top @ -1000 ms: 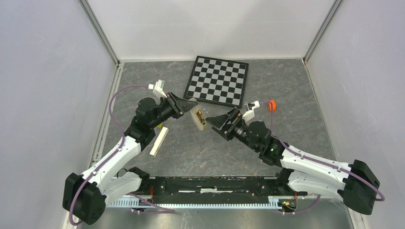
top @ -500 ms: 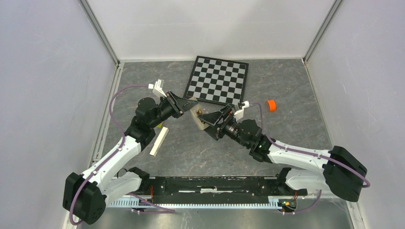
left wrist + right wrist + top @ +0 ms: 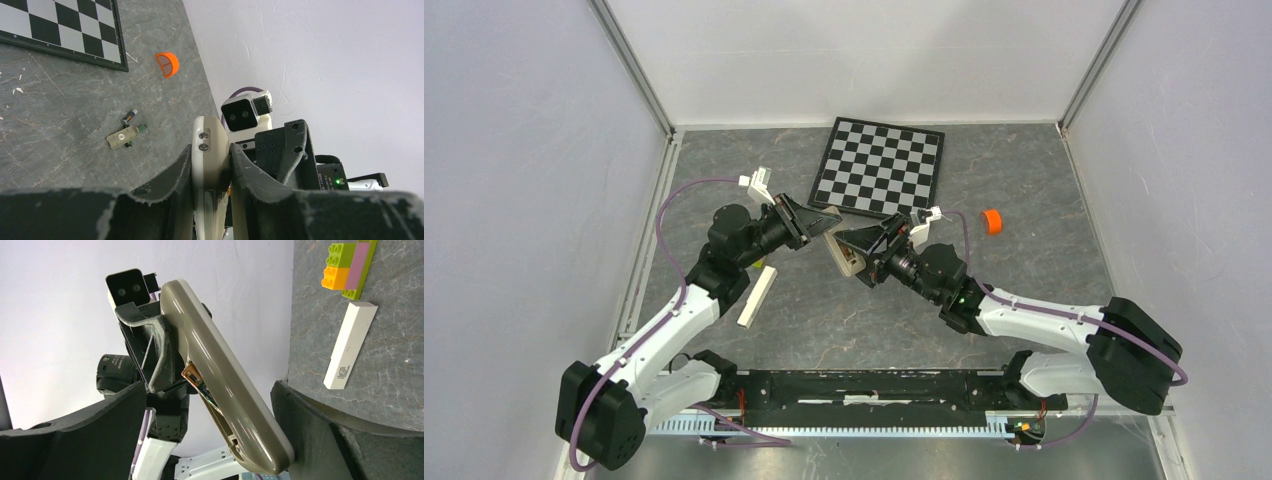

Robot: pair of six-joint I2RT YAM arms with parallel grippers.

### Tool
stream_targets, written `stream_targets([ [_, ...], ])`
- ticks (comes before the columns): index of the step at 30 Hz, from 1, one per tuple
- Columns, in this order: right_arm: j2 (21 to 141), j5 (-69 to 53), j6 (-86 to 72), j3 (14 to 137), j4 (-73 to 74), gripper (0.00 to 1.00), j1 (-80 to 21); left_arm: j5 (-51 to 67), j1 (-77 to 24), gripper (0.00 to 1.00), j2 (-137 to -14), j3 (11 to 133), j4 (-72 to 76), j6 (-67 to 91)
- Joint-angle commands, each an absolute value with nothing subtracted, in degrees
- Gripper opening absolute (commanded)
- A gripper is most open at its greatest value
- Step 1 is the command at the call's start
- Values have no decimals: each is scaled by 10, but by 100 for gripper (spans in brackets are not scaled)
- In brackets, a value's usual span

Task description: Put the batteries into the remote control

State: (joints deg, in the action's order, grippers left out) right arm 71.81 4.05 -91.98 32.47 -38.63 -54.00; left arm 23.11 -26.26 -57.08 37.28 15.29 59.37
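Note:
My left gripper (image 3: 832, 222) is shut on the remote control (image 3: 842, 255) and holds it off the floor, on edge. In the left wrist view the remote control (image 3: 209, 145) is pinched between my left gripper's (image 3: 211, 150) jaws. My right gripper (image 3: 851, 256) stands open with a finger on either side of the remote's lower end. The right wrist view shows the remote control (image 3: 220, 370) between my right gripper's (image 3: 210, 440) wide jaws, with its back recess open and a dark battery (image 3: 207, 392) inside. Loose batteries (image 3: 131, 116) lie on the floor beside a small tan lid (image 3: 122, 137).
A chessboard (image 3: 882, 167) lies at the back. An orange cap (image 3: 991, 220) sits right of it. A cream block (image 3: 757, 295) lies under the left arm, with stacked toy bricks (image 3: 350, 265) beyond it. Walls close in on three sides.
My right arm has swung left to the remote, and its open jaws now straddle the remote's end. The left gripper still holds the remote in the same place.

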Motion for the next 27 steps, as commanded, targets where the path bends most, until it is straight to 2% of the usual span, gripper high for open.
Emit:
stream_targets([
  [1, 725, 27, -946, 343, -427, 98, -532, 256, -263, 2, -567, 389, 185, 584],
  [8, 734, 8, -967, 334, -450, 83, -528, 258, -263, 2, -570, 386, 189, 582],
  [12, 734, 2, -974, 329, -455, 78, -523, 258, -263, 2, -572, 386, 196, 585],
  [17, 736, -14, -987, 323, -471, 76, -516, 260, -263, 2, -574, 384, 202, 587],
  [21, 737, -18, -987, 324, -476, 78, -513, 263, -263, 2, -576, 383, 205, 589],
  [27, 750, -39, -999, 324, -502, 70, -506, 264, -263, 2, -578, 378, 218, 595],
])
